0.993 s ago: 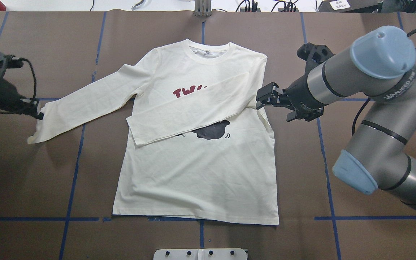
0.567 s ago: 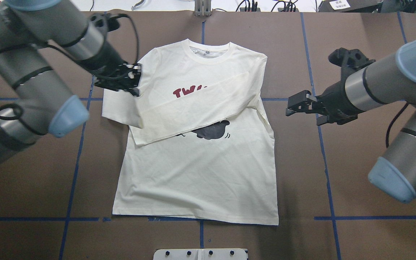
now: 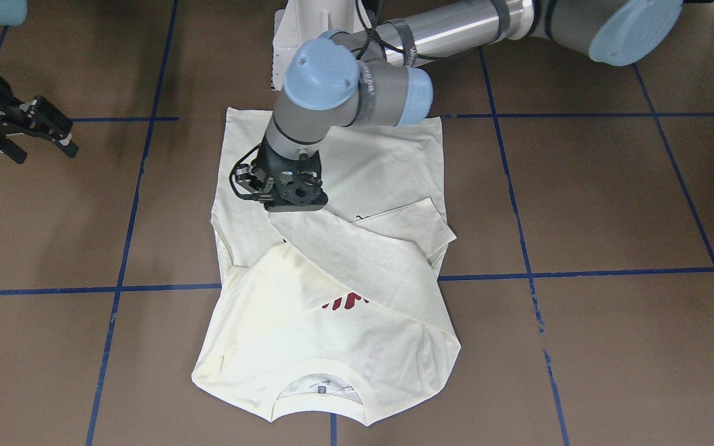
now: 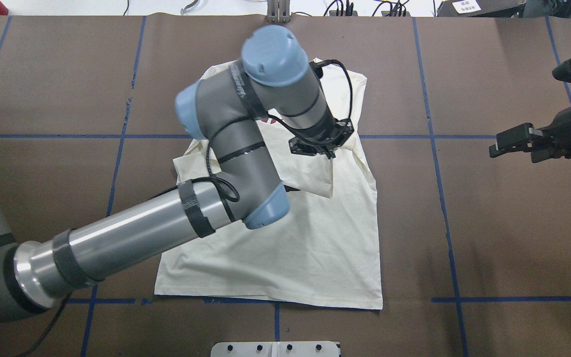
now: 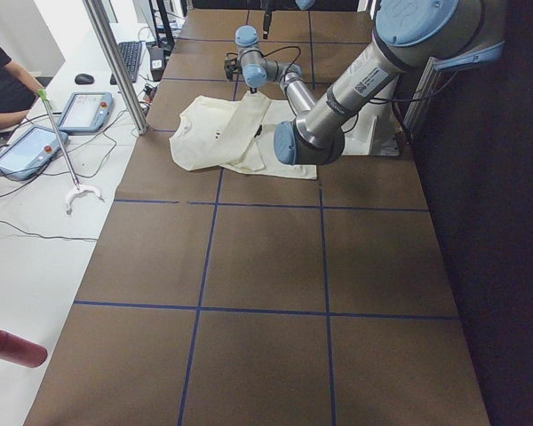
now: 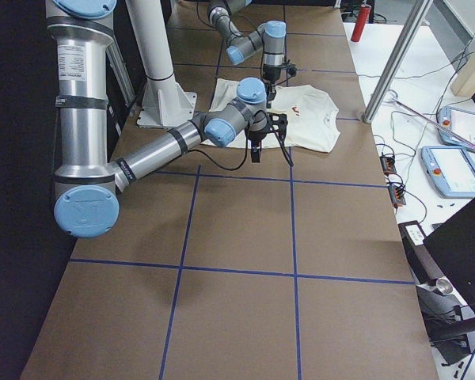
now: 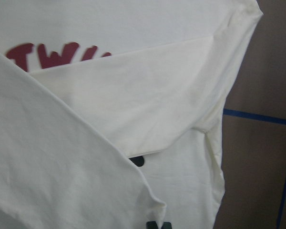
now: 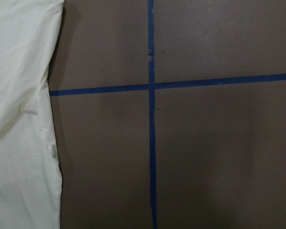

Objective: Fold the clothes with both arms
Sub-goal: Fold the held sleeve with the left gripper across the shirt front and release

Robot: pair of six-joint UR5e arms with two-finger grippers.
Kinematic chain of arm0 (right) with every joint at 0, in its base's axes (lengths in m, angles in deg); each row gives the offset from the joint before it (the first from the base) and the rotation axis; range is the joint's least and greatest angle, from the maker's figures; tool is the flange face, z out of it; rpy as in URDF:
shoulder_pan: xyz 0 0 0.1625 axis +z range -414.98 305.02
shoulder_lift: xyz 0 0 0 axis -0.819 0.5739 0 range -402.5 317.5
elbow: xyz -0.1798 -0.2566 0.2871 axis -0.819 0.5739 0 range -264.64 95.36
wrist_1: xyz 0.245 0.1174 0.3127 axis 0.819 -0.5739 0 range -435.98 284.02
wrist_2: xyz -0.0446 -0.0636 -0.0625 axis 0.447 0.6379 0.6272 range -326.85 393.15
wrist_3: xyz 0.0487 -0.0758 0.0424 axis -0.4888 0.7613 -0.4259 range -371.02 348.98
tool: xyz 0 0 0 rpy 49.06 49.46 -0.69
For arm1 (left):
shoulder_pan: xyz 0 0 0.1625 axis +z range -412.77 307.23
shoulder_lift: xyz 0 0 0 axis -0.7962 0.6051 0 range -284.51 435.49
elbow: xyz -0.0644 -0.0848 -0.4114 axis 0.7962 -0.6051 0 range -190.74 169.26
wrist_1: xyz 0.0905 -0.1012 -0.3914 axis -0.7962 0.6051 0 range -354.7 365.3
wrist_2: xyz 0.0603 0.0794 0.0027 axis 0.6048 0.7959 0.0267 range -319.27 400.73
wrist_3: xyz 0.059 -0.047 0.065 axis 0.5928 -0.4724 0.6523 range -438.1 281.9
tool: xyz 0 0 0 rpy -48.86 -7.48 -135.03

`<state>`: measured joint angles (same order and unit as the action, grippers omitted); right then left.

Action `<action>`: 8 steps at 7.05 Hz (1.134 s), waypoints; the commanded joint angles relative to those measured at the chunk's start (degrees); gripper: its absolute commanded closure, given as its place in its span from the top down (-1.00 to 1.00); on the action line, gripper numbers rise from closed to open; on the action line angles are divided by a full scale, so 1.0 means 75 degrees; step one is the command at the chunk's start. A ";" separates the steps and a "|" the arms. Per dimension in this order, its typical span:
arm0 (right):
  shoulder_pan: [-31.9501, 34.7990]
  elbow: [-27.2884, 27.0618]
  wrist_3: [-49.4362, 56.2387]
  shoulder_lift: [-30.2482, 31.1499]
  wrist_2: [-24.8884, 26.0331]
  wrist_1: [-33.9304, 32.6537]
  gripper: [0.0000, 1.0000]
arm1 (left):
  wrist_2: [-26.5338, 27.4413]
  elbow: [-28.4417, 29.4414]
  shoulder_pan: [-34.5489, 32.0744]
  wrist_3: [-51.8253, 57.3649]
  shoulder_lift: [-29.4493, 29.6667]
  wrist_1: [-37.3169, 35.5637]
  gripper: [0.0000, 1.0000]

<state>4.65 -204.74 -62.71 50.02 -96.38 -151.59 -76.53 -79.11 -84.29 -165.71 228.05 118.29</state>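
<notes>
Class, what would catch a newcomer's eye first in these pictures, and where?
The left arm reaches across mid-scene, the left gripper low over a cream long-sleeved T-shirt with both sleeves crossed on its chest. The right gripper hangs open off to the side, over brown table.

the shirt (image 4: 315,248) is crossed from the near left corner of the table (image 4: 464,223) by the left arm (image 4: 236,163), so its left half is barred from above. open room is found between its right side and the right gripper (image 4: 496,146).
</notes>
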 commanded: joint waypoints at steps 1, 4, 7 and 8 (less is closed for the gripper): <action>0.0100 0.0029 0.0190 0.0204 -0.0049 0.0003 1.00 | 0.0842 0.1073 0.0628 -0.0295 0.0575 0.0764 -1.00; 0.0100 0.0053 0.0190 0.0227 -0.0049 0.0003 1.00 | 0.1640 0.1990 0.1004 -0.0341 0.1033 0.1364 -1.00; 0.0088 0.0135 0.0120 0.0181 -0.0049 0.0003 1.00 | 0.1818 0.2495 0.0981 -0.0680 0.1186 0.2056 0.10; 0.0019 0.0170 0.0096 0.0122 -0.0037 0.0003 1.00 | 0.1783 0.2483 0.0726 -0.0681 0.1128 0.2056 0.26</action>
<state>5.23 -203.80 -61.70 51.41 -96.70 -151.56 -63.07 -60.60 -77.32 -170.26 236.73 133.25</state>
